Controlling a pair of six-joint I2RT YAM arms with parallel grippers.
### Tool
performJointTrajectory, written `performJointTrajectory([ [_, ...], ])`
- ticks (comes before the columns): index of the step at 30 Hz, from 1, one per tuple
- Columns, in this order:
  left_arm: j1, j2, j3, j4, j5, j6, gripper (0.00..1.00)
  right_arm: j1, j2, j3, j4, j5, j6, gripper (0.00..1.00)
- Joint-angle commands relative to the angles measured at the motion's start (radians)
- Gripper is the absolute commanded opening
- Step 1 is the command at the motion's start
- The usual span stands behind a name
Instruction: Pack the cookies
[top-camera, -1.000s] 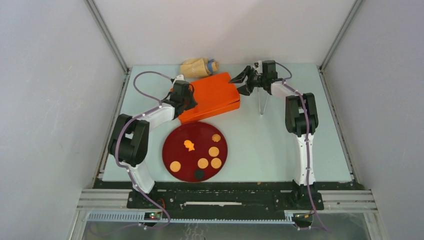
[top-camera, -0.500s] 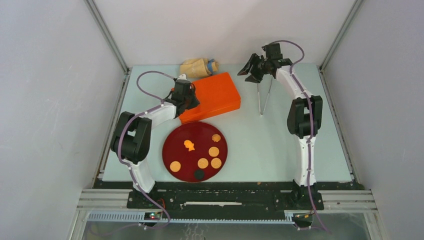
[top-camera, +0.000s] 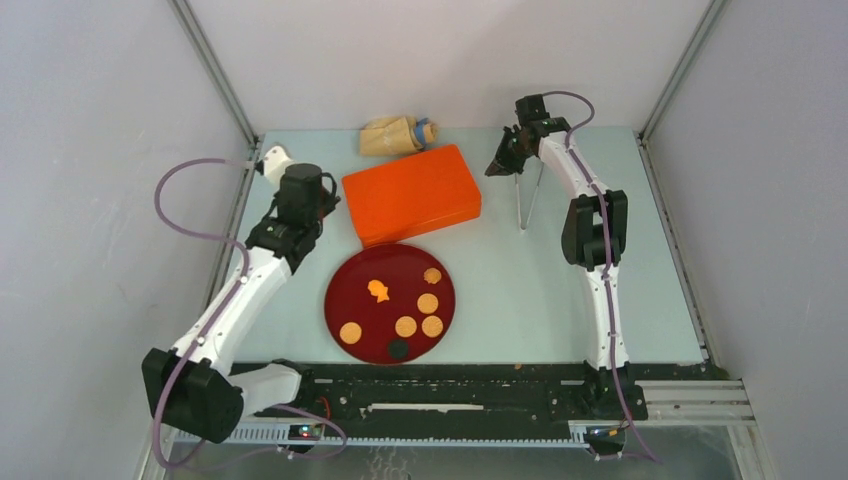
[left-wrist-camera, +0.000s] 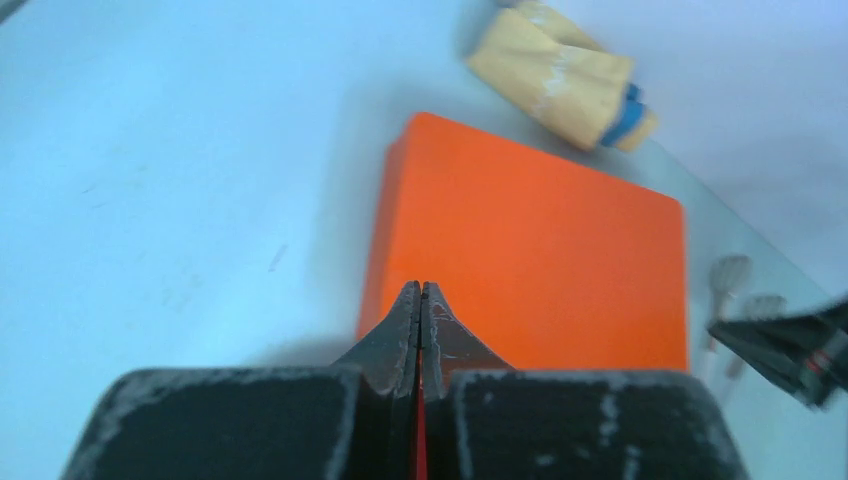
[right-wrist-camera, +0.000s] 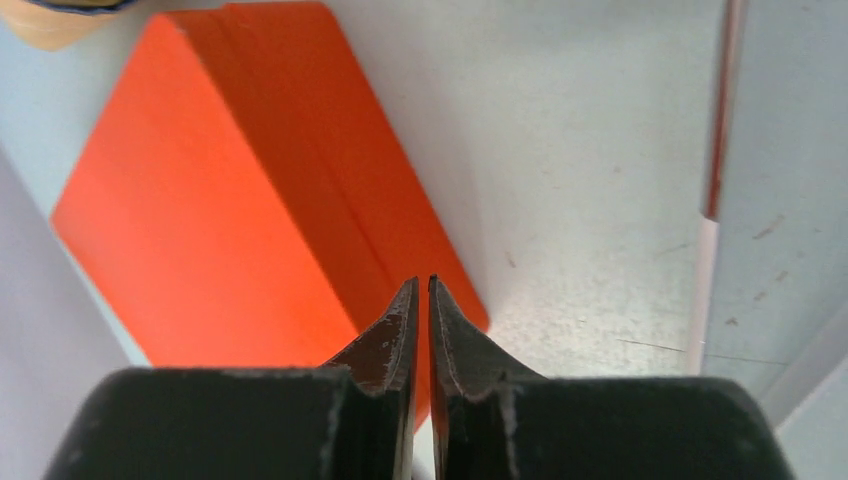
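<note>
Top external view gives us the whole table (top-camera: 520, 300). The cookies (top-camera: 405, 326) lie on a dark red plate (top-camera: 345, 295) in the lower middle of the frame. We count five round tan ones, one orange irregular piece towards the plate's upper left, and one dark disc by its lower edge. None of them touches a gripper.

Just above the plate sits a closed orange box (top-camera: 412, 193), and above that, near the back edge, a beige bundle with a blue end (top-camera: 397, 135). The left gripper (top-camera: 322, 203) hangs at the left of the frame, beside the box's left end and apart from it. In the left wrist view we see its fingers pressed together tip to tip, pinching nothing, with the box in the middle of the frame beyond them.

The right gripper (top-camera: 494, 168) is in the upper right, off the box's upper right corner and next to two thin metal stems (top-camera: 522, 205). In the right wrist view its fingers are drawn together with only a hairline between them, and they hold nothing.
</note>
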Motion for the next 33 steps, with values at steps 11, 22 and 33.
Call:
performJointTrajectory([
  [11,0.041,0.631,0.169,-0.195,0.041,-0.095,0.00,0.046,0.030,0.044,-0.114,-0.065,-0.083,0.14],
  [22,0.024,0.622,0.173,-0.180,0.046,-0.058,0.00,0.154,-0.261,-0.156,0.070,0.421,-0.145,0.09],
  [33,0.023,0.624,0.173,-0.159,0.077,-0.044,0.00,0.268,-0.208,-0.018,-0.022,0.549,-0.253,0.09],
])
